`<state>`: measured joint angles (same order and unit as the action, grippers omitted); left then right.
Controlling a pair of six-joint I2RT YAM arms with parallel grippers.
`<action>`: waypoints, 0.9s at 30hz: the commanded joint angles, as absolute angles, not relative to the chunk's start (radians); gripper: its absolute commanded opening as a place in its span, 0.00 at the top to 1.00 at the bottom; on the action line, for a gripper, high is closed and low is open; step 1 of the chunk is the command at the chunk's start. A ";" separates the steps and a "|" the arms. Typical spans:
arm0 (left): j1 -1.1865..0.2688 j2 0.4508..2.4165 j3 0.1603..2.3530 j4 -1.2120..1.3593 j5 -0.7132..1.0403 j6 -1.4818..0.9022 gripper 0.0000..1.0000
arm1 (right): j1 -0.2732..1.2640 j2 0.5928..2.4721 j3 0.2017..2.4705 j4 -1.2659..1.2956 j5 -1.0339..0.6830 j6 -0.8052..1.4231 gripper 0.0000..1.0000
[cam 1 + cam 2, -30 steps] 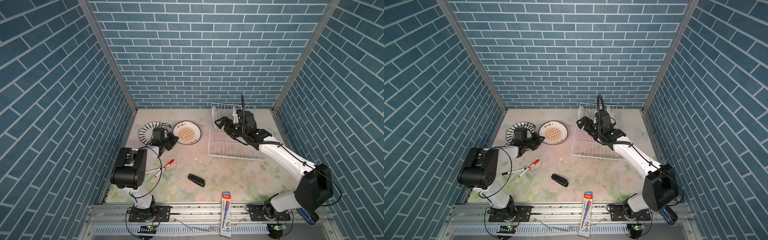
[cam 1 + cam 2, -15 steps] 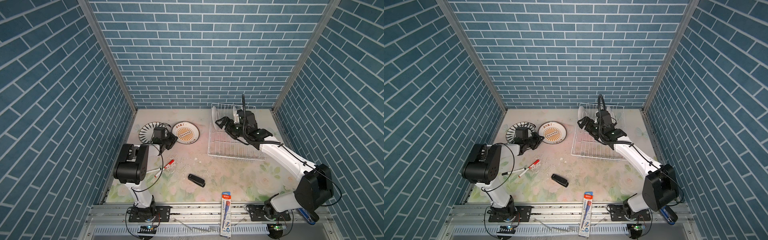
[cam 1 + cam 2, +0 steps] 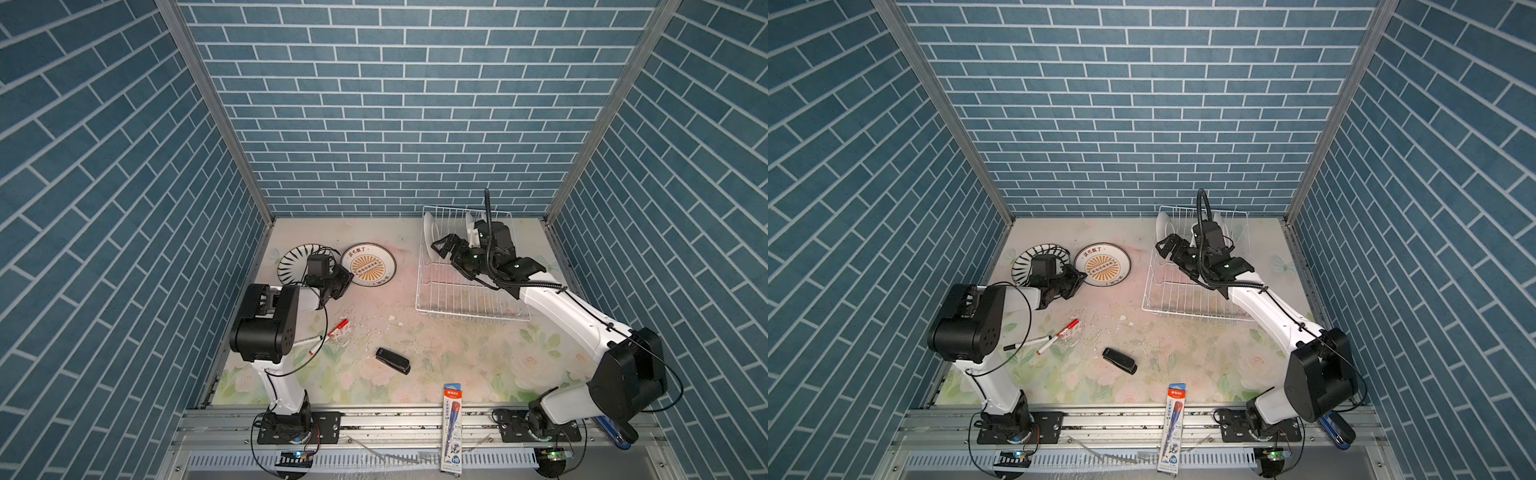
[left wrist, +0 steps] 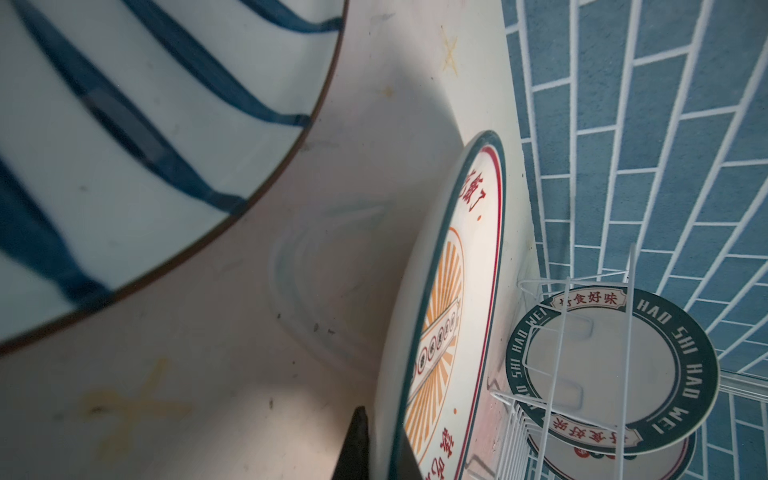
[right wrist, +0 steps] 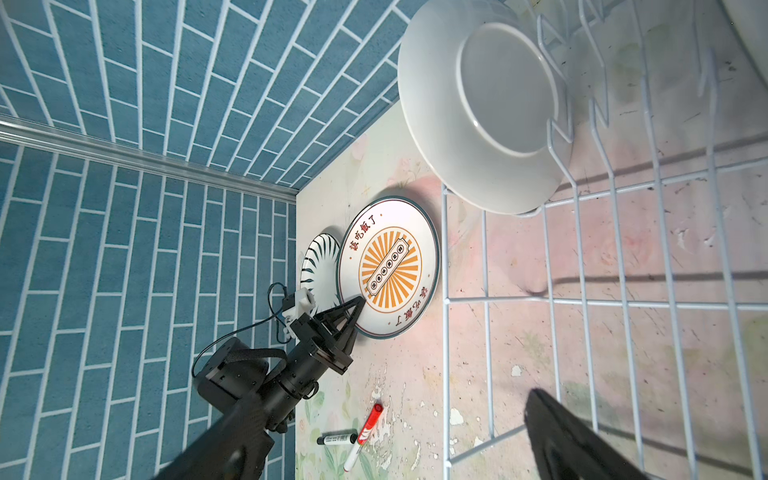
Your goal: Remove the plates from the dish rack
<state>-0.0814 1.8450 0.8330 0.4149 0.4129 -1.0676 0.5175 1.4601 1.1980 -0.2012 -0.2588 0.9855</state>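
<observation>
A white plate stands in the dish rack; the left end effector pinches the orange-sunburst plate.

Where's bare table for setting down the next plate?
Bare strip between the orange sunburst plate and the dish rack; another in front of the rack, right of the black stapler. Crowded back left: striped plate, left gripper on the sunburst plate's rim, markers.

The sunburst plate and the white-backed plate are glazed ceramic, smooth and glossy. The dish rack is thin wire with a white coating. The worktop wears a matt floral print, scuffed and flaking near its middle. The front rail is bare metal.
</observation>
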 commanded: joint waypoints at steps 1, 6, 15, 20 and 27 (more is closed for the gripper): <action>-0.077 1.858 0.871 0.479 0.437 -1.077 1.00 | 0.510 1.470 1.255 -0.211 -0.271 0.950 0.01; -0.077 1.874 0.879 0.476 0.446 -1.073 1.00 | 0.508 1.479 1.249 -0.204 -0.278 0.954 0.01; -0.074 1.890 0.867 0.466 0.448 -1.072 0.84 | 0.506 1.495 1.258 -0.188 -0.292 0.955 0.01; -0.074 1.885 0.864 0.458 0.446 -1.069 0.77 | 0.506 1.493 1.256 -0.189 -0.298 0.955 0.01; -0.072 1.876 0.861 0.442 0.447 -1.064 0.62 | 0.502 1.476 1.240 -0.189 -0.287 0.955 0.01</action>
